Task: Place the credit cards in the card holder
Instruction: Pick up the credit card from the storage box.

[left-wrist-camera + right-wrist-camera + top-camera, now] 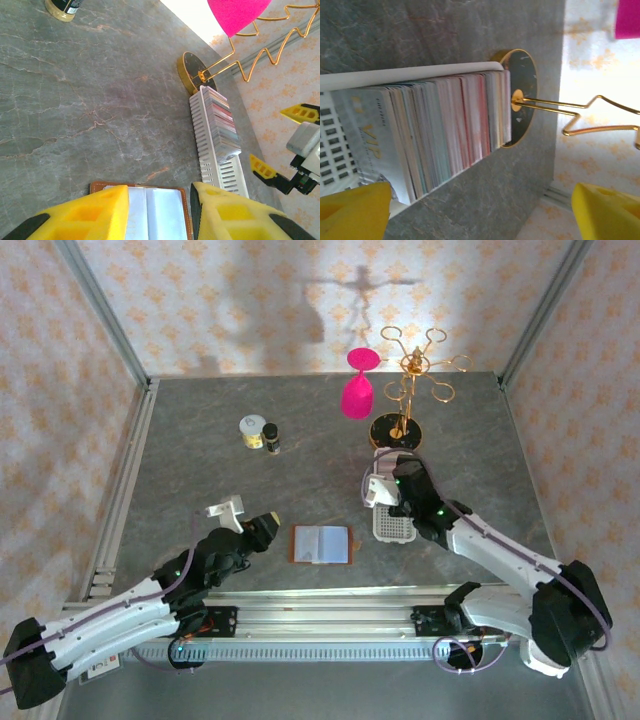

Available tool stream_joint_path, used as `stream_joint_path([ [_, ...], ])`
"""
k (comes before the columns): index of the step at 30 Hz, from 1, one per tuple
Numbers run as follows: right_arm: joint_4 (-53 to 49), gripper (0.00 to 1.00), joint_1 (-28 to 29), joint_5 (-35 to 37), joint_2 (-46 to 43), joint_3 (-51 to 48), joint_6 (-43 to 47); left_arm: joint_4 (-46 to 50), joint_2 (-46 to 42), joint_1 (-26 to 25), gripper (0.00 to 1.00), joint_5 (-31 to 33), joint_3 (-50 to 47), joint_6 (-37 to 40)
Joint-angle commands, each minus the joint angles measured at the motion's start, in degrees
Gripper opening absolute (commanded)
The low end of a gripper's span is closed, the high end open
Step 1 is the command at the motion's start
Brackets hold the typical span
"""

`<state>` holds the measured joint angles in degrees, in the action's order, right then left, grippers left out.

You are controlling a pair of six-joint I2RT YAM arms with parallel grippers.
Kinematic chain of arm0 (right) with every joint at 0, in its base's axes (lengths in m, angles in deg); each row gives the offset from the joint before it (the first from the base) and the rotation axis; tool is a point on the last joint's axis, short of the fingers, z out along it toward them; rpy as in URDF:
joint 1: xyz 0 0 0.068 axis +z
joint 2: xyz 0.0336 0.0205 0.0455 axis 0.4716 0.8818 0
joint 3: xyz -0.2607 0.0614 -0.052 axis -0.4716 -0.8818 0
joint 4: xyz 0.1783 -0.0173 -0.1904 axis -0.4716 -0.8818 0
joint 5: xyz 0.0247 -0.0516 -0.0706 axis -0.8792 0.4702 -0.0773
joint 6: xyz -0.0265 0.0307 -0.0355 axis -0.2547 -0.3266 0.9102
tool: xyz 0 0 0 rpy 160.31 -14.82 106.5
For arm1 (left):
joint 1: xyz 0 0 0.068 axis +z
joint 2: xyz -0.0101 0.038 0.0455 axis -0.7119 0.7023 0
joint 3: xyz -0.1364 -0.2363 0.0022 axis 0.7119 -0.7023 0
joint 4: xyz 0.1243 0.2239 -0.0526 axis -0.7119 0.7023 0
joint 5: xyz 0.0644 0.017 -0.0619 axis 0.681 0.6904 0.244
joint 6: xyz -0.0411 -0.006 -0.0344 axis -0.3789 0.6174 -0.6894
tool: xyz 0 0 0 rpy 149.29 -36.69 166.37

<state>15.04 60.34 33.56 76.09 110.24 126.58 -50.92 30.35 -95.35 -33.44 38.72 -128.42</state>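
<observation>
Kind of place: you're running a robot test booth dressed up like a home, not a real room.
Walls: flat wallpaper panels [250,300], cream with an orange floral print, boxing in your table on three sides.
Frame: bare metal posts [100,310] where the panels meet, so it reads as a built cell.
Table: grey stone-look tabletop [200,480], kitchen-counter vibe.
Near edge: metal rail [330,600] with your left arm [130,605] and right arm [500,555] mounted side by side, cables looping loose.
Props: gold wire glass rack [410,370] with a pink glass [357,395] on it, plus two little jars [253,430], all homey stuff.
</observation>
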Motion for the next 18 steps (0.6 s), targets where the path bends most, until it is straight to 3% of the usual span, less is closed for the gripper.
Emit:
stream_joint_path([
  [1, 0.32, 0.92, -1.12, -4.77, 1.26, 2.22, 1.14, 2.5, -1.0, -0.5, 0.38, 0.84, -0.99, -0.89],
  [18, 7.14, 0.86, -2.31, -2.62, 12.08, 2.72, 3.51, -0.21, 0.93, -0.51, 0.39, 0.12, -1.96, -0.49],
])
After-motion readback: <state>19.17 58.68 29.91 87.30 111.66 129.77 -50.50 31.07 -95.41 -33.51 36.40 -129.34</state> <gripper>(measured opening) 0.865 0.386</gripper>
